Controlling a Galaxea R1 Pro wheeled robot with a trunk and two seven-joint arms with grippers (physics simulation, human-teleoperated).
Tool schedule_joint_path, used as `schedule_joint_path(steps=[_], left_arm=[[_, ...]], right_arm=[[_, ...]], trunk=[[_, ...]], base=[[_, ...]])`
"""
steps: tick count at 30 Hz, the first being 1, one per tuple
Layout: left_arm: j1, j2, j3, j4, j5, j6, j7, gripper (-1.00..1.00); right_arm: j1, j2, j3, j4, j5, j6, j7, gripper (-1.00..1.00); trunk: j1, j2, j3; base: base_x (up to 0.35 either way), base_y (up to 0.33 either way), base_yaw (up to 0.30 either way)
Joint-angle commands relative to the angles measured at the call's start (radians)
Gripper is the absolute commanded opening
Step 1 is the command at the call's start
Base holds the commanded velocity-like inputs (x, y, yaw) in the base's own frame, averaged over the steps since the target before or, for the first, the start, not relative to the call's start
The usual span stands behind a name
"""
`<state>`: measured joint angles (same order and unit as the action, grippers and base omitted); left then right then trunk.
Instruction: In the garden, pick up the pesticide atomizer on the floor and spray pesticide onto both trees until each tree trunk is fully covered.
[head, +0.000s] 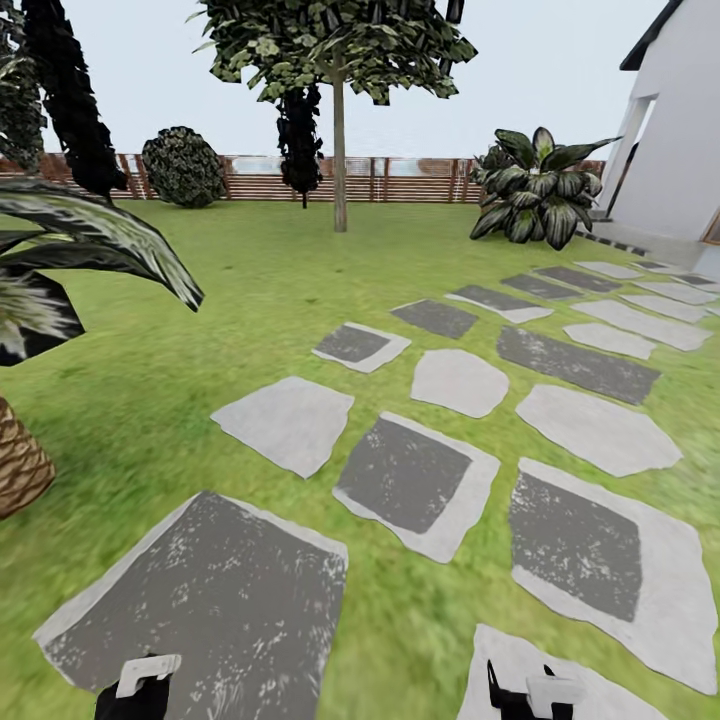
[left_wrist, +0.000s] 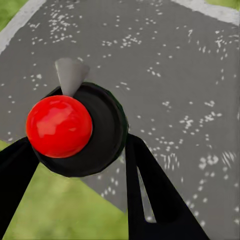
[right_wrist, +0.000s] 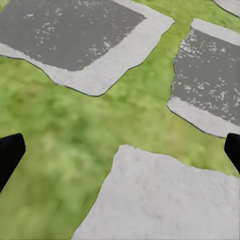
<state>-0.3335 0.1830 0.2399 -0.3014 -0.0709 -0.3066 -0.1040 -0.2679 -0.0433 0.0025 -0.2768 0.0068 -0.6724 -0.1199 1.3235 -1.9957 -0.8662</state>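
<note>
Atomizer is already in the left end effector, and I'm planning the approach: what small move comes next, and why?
Probably drive forward across the lawn toward the tree. The atomizer sits between the left end effector's fingers, but the trunk stands far off by the fence, likely beyond spraying range.

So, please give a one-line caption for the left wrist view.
Left end effector holding the red-topped pesticide atomizer above a dark stepping stone.

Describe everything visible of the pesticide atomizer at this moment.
The pesticide atomizer shows in the left wrist view from its top end: a glossy red round cap on a dark round body, with a grey cone-shaped nozzle sticking out to one side. It sits between the left gripper's black fingers, held above a speckled grey paving stone.
</note>
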Motion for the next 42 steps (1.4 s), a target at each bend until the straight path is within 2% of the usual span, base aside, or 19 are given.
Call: schedule_joint_path(steps=[1,42], left_arm=[[-0.001,0.000,0.009,0.001,-0.007,-0.003,-0.006,-1.00],[-0.001,0.000,0.009,0.001,-0.006,-0.003,-0.006,-1.00]], right_arm=[[-0.001,0.000,0.001,0.001,0.001,-0.003,-0.003,1.00],[-0.001,0.000,0.001,0.001,0.002,-0.003,-0.004,1.00]], trunk=[[0.000,0.000,-0.001],[0.000,0.000,-0.001]], base=[[0.340,0.000,0.000],[0.340,0.000,0.000]])
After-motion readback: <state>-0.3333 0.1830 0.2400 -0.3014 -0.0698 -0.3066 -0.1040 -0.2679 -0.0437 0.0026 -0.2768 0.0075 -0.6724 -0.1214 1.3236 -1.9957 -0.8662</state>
